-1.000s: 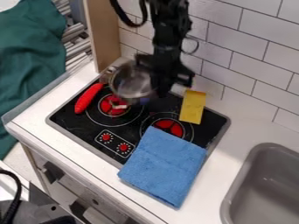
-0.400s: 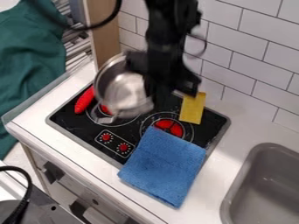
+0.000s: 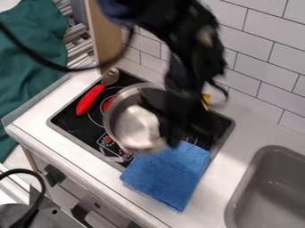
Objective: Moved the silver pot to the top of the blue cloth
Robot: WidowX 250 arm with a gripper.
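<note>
The black gripper (image 3: 159, 116) hangs over the middle of the stove, shut on the right side of the silver pot (image 3: 134, 127). The pot is raised and somewhat tilted, its open top showing, and its lower right edge overlaps the upper left corner of the blue cloth (image 3: 166, 173) in the view. Flat across the stove's front right edge and the counter, the cloth has most of its surface uncovered. Exactly where the fingers meet the rim is hard to make out.
Left on the stove (image 3: 71, 124) lies a spoon with a red handle (image 3: 89, 100). A yellow item (image 3: 206, 99) is mostly behind the arm. The grey sink (image 3: 271, 191) is at the right, the tiled wall behind.
The gripper has carried the pot from the back left of the stove forward and to the right, toward the cloth. The spoon's head has come into sight, while the yellow item is now mostly covered.
</note>
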